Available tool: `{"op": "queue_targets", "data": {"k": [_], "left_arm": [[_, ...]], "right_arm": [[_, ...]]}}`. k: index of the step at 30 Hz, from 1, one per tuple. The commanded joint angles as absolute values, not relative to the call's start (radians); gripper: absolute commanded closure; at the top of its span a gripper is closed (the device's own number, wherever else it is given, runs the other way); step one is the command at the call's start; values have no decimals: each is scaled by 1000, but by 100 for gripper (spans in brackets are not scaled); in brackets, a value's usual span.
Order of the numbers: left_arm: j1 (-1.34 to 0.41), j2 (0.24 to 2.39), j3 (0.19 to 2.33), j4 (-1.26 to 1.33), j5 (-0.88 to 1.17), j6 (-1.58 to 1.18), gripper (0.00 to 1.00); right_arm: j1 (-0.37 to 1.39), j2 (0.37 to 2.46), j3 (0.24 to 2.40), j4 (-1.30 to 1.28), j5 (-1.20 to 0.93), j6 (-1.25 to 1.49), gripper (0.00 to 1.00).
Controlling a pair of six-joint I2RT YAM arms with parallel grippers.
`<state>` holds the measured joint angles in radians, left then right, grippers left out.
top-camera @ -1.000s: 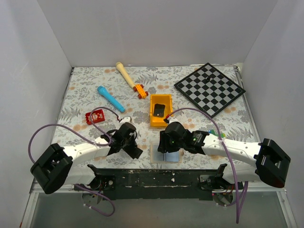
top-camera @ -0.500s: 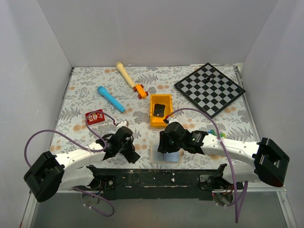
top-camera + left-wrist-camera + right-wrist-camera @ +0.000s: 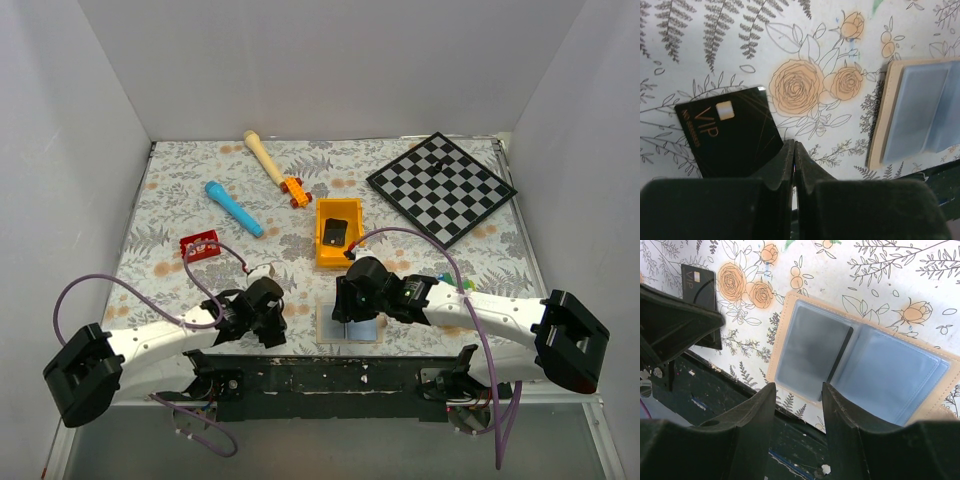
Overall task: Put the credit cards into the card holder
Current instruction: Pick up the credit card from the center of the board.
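Left gripper (image 3: 794, 150): fingers are pressing flat together with nothing between them, and the tips are sitting right at the near right edge of the black card (image 3: 730, 132).
Right gripper (image 3: 797, 390): jaws are standing apart and gripping nothing, hanging over the near edge of the card holder (image 3: 779, 340).
Black card: it is lying flat on the flowered table (image 3: 805, 30), close to the near edge, its near end hidden under the left fingers.
Long axis: it seems to be running away from the fingers, leaning a little to the left.
Card holder: it is lying open, blue-grey pockets up, just to the right of the black card and apart from it.
Key relation: the holder's open side is lying to the right of the left gripper, so I judge the card is going to have to travel rightward, short edge leading.
Nearer arm: the left one is already on this card, while the right is waiting at the holder.
Left pocket: something dark is showing through it, possibly a card, though I cannot tell.
Red card (image 3: 200, 246): it is waiting further back on the left, well apart from the holder.
Writing: gold "VIP" and a gold chip are showing on the black card, but the small gold line beside them is too fine to read, as are the red card's white marks.
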<state>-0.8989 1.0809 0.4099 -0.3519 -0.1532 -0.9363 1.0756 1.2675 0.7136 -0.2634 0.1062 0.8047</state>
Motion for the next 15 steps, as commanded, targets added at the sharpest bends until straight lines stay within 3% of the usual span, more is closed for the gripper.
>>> {"op": "queue_targets", "data": {"k": [1, 6, 9, 15], "left_arm": [[-917, 990, 399, -455, -175, -976, 100], [-898, 847, 482, -574, -271, -968, 100], [-819, 799, 520, -591, -247, -933, 96], [-646, 784, 511, -566, -167, -876, 94]], "right_arm": [[1080, 1259, 718, -256, 127, 798, 49], [1080, 1266, 732, -259, 124, 740, 43], [1081, 1278, 755, -271, 121, 683, 35], [1112, 1333, 863, -325, 140, 574, 31]]}}
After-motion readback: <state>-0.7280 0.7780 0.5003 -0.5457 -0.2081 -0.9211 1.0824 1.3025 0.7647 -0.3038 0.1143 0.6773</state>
